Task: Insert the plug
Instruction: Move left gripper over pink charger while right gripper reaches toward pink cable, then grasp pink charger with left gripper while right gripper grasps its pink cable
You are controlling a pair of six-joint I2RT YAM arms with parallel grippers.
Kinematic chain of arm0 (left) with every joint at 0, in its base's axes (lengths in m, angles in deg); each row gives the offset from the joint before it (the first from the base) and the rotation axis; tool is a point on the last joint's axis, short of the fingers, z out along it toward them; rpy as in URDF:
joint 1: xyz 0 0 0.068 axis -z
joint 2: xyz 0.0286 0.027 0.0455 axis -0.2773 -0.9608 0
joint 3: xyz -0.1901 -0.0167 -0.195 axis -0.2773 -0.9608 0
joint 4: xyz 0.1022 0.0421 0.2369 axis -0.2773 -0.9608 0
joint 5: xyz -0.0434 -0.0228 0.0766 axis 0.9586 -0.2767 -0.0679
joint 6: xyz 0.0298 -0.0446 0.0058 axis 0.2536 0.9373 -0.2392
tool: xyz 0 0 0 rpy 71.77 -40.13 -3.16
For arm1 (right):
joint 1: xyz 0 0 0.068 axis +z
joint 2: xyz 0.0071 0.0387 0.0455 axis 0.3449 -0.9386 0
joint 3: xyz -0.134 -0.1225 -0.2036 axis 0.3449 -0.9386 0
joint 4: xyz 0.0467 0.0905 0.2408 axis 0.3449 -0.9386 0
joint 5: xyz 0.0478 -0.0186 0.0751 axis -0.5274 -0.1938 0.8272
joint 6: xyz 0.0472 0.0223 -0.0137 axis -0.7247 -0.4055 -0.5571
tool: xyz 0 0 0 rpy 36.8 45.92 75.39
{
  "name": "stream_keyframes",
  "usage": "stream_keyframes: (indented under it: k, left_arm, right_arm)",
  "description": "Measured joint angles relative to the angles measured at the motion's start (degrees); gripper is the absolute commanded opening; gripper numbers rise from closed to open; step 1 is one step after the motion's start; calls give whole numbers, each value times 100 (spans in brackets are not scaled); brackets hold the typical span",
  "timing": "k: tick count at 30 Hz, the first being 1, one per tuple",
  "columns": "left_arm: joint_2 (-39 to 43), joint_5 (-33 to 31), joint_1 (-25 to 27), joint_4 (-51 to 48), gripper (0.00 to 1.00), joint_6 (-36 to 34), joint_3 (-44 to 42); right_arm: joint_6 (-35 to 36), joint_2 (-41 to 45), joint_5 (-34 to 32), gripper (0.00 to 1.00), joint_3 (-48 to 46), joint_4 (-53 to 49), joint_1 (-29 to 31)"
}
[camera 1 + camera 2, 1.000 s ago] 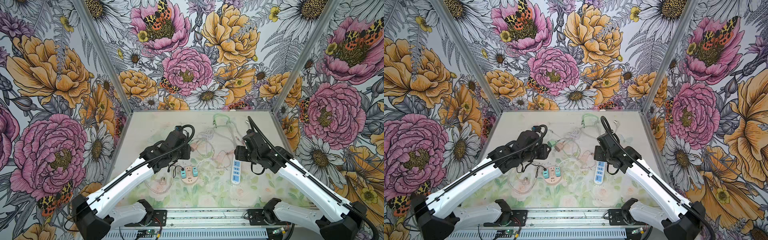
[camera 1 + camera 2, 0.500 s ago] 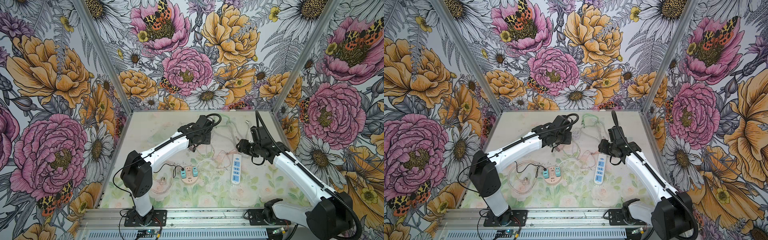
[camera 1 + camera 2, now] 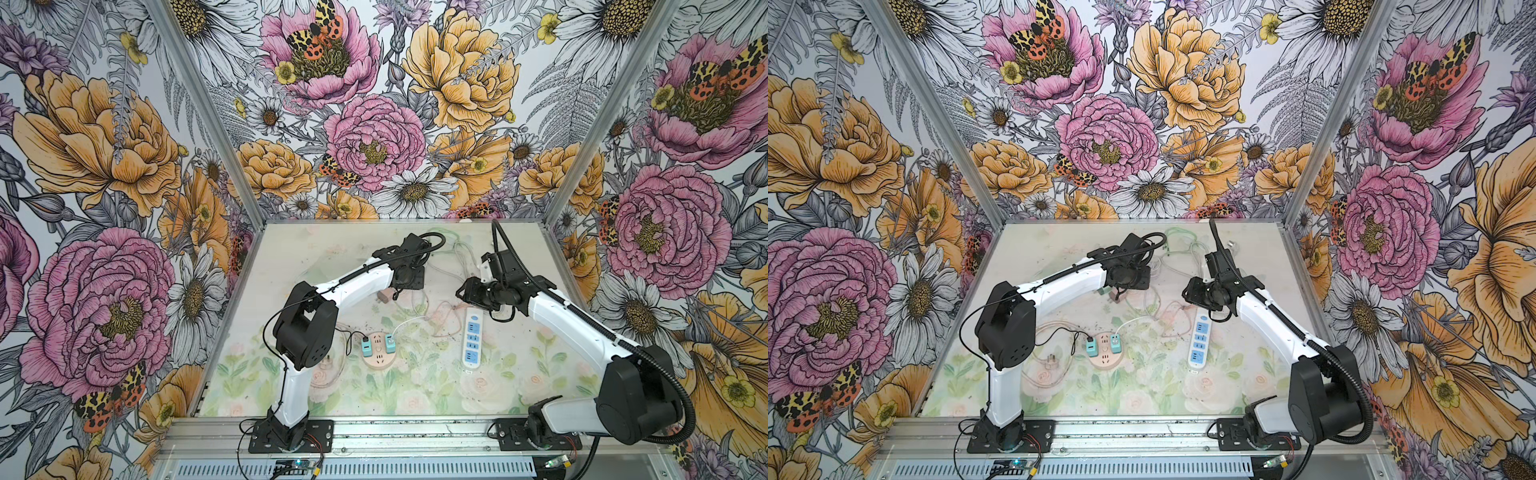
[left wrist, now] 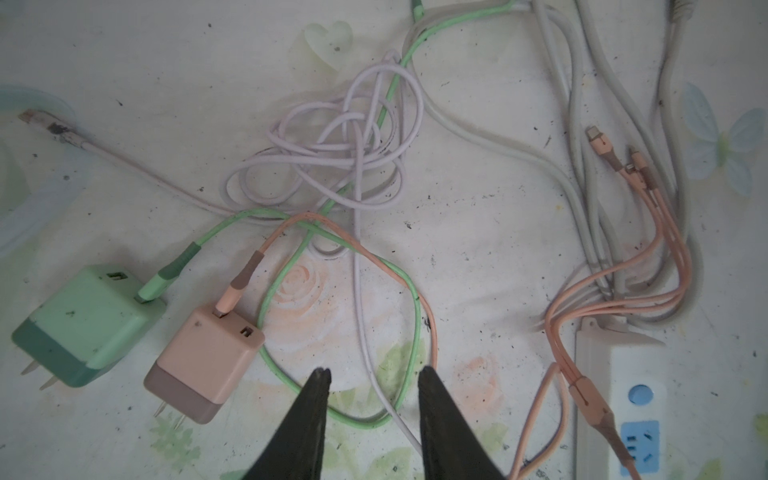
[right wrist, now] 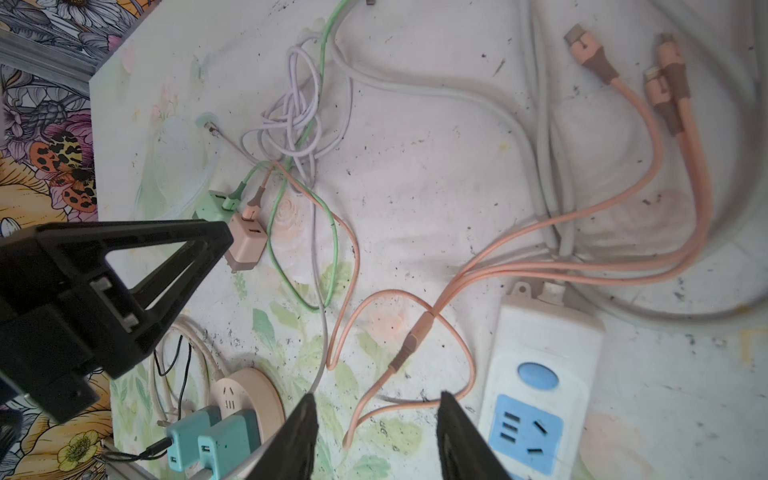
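Both of the 2 arms have risen from their low crouch. The left arm [image 3: 357, 282] now stands with its elbow upright, and the left gripper [image 4: 374, 374] has swung away from the round socket [image 3: 378, 353] to the far part of the table, beside the pink charger [image 4: 208, 361] (most of that travel came in the first 0.5 s). The right gripper [image 5: 376, 399] has slid slightly toward the middle, past the far end of the power strip [image 3: 473, 332].

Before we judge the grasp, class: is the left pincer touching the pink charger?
Apart. The left wrist view shows a strip of table between the left pincer and the pink charger, and nothing sits between its open jaws.
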Motion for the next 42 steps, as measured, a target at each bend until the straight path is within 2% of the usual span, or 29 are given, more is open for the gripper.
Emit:
stream_keyframes:
  k: [10, 18, 28, 35, 37, 38, 41, 42]
  left_arm:
    - [28, 140, -87, -4, 36, 15, -354]
    - [293, 282, 26, -9, 36, 22, -610]
    - [813, 273, 0, 0, 36, 79, -800]
    - [901, 260, -57, -9, 36, 101, -896]
    - [968, 245, -70, -4, 36, 101, -901]
    - [1010, 243, -81, -4, 36, 101, -901]
    - [1097, 236, -118, 2, 36, 101, -920]
    - [1121, 227, -133, 7, 36, 101, -946]
  right_arm:
    - [-52, -750, 33, 45, 483, 295, 509]
    - [-225, -1399, 35, 49, 522, 330, 678]
    - [-376, -1497, 35, 52, 503, 339, 730]
    - [-420, -1906, 50, 51, 503, 352, 881]
    - [-433, -1974, 44, 44, 503, 352, 920]
    - [-463, -2002, 31, 36, 505, 352, 927]
    - [-496, -2127, 7, 0, 599, 348, 960]
    - [-518, -2179, -17, 0, 656, 350, 960]
